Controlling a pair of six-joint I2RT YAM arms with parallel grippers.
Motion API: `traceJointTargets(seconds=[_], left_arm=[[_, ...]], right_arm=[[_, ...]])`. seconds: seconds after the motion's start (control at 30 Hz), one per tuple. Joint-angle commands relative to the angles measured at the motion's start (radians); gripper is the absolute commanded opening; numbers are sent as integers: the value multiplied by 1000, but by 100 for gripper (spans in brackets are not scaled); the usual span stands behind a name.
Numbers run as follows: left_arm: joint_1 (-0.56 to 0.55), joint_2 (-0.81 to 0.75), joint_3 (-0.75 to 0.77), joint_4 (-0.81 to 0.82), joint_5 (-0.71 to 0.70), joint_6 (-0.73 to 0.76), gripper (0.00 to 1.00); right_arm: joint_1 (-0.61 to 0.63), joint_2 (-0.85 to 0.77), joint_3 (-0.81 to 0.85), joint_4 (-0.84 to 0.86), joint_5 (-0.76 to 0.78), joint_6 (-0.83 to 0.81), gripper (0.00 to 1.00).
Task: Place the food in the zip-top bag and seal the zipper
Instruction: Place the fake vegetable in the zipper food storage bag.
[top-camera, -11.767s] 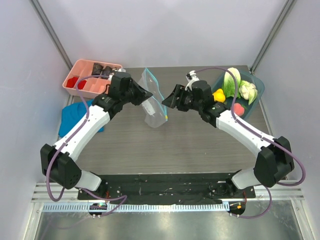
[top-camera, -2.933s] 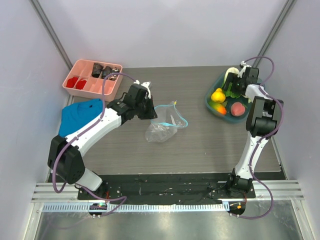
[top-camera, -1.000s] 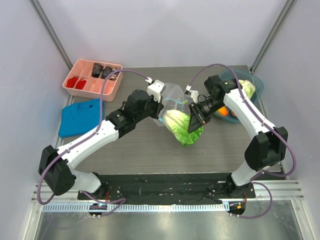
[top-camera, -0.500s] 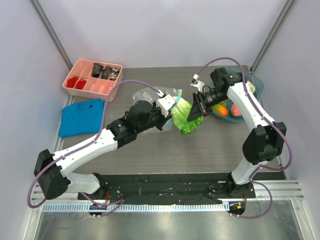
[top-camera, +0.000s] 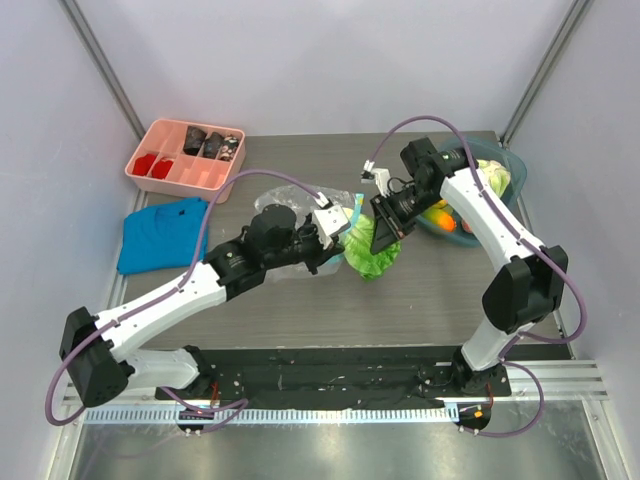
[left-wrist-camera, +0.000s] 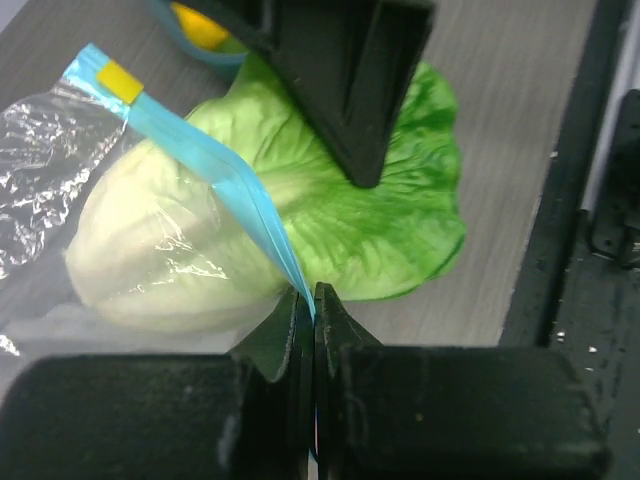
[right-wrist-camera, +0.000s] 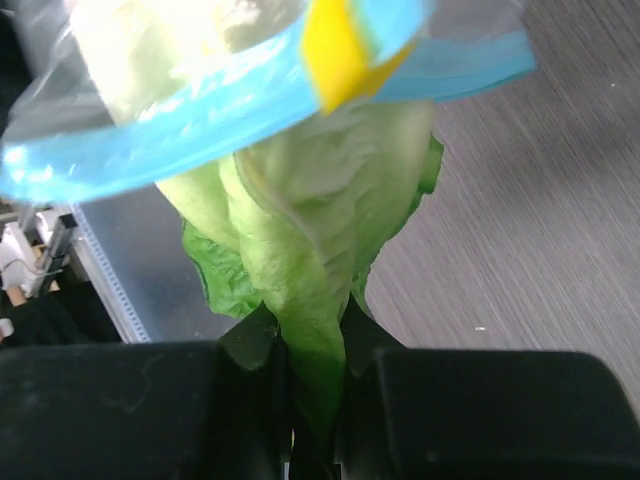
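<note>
My left gripper (top-camera: 338, 243) (left-wrist-camera: 308, 296) is shut on the light-blue zipper strip (left-wrist-camera: 215, 172) of the clear zip-top bag (top-camera: 290, 215) (left-wrist-camera: 45, 150) at mid-table. My right gripper (top-camera: 380, 232) (right-wrist-camera: 308, 330) is shut on the green leaf end of the cabbage (top-camera: 368, 256) (right-wrist-camera: 300, 250). The cabbage's pale end (left-wrist-camera: 150, 250) sits inside the bag mouth, behind the plastic; its green leaves (left-wrist-camera: 390, 220) stick out. The zipper (right-wrist-camera: 200, 110) with its yellow tab (right-wrist-camera: 340, 40) crosses over the cabbage. Yellow and orange fruits (top-camera: 440, 215) lie in the teal bowl (top-camera: 505, 160).
A pink divided tray (top-camera: 185, 158) with dark and red pieces stands at the back left. A blue folded cloth (top-camera: 160, 232) lies left. The bowl at the back right also holds a pale leafy piece (top-camera: 495, 175). The black base rail (top-camera: 330, 375) runs along the near edge.
My right gripper has pushed the cabbage left and down, so its pale end has gone into the bag mouth. My left arm has moved and turned, and has hold of the zipper edge.
</note>
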Motion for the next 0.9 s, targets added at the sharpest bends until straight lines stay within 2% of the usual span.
traceJointTargets(seconds=[0.0,0.07,0.17,0.3,0.4,0.47,0.57,0.6,0.67,0.73,0.8,0.83,0.87], left_arm=[[-9,-40,18,70,204,-13,0],[-9,-38,27,55,229,-26,0],[-3,-27,50,30,221,-64,0],[23,-3,56,22,230,-148,0],[43,14,64,33,247,-204,0],[52,19,73,42,268,-207,0],[51,20,81,48,298,-202,0],[51,20,82,45,336,-185,0],[51,9,78,39,347,-178,0],[51,-6,73,0,342,-164,0],[51,-26,62,-25,341,-144,0],[51,-50,41,-33,332,-130,0],[51,-63,32,-40,322,-124,0]], right_arm=[[56,-95,-30,109,99,-20,1],[96,-139,-52,139,173,-92,1],[136,-199,-104,239,276,-97,1],[151,-285,-113,288,302,-88,1],[211,-386,-192,424,365,-118,1],[246,-413,-217,451,382,-131,1],[233,-349,-179,423,342,8,1],[213,-323,-152,407,309,112,1],[106,-284,-145,429,144,231,1],[36,-269,-156,517,31,416,1],[-20,-250,-159,589,-66,496,1],[-34,-252,-170,627,-96,595,1],[-48,-262,-203,722,-148,648,1]])
